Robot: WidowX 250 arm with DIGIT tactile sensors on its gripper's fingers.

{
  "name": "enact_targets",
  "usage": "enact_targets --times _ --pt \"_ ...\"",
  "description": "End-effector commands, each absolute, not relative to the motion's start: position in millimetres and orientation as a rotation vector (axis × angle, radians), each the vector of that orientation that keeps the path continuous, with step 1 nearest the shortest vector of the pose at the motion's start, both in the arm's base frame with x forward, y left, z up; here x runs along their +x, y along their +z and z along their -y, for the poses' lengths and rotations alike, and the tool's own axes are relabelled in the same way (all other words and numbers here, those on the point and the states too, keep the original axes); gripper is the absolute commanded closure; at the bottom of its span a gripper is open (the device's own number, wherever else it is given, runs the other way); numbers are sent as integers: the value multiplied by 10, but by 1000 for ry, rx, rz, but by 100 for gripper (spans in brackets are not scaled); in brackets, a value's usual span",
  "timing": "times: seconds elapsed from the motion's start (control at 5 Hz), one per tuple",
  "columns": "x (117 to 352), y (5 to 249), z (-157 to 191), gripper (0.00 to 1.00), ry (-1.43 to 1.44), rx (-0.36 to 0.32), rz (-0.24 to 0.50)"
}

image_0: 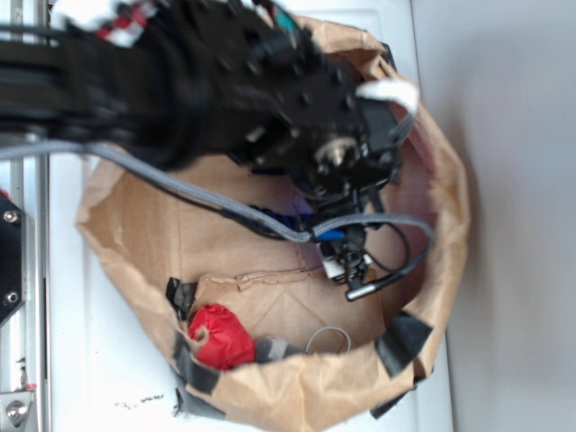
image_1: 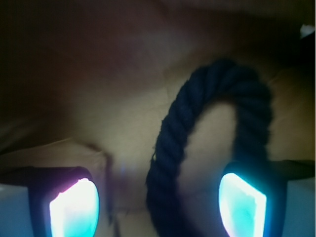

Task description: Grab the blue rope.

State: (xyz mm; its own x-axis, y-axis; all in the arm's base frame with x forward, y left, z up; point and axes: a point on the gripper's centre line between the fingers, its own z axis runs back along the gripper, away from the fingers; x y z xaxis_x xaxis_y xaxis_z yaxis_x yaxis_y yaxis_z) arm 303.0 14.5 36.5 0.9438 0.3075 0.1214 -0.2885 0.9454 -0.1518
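Note:
The blue rope (image_1: pixel 197 94) lies on the floor of the brown paper bag (image_0: pixel 135 234), bent into an arch. It is dark navy and twisted. One leg of the arch runs down between my fingers; the other passes behind the right pad (image_1: pixel 242 205). My gripper (image_1: pixel 158 202) is open, with its pads wide apart on either side of that leg and not touching it. In the exterior view the black arm reaches down into the bag, and the gripper (image_0: pixel 355 270) hangs low inside it. There only small bits of the rope (image_0: pixel 277 218) show under the arm.
A red crumpled object (image_0: pixel 220 335) and a thin grey loop (image_0: pixel 328 339) lie at the bag's near side. Black tape patches (image_0: pixel 402 342) sit on the bag's rim. A grey cable (image_0: pixel 180 184) crosses over the bag. The bag's walls stand all around the gripper.

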Motion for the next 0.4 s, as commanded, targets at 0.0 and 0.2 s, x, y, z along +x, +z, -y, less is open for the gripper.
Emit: enact_targets --times 0.0,0.2 --pt "2997 208 -46 0 484 -149 133" --pt "3056 212 -128 0 459 -132 143"
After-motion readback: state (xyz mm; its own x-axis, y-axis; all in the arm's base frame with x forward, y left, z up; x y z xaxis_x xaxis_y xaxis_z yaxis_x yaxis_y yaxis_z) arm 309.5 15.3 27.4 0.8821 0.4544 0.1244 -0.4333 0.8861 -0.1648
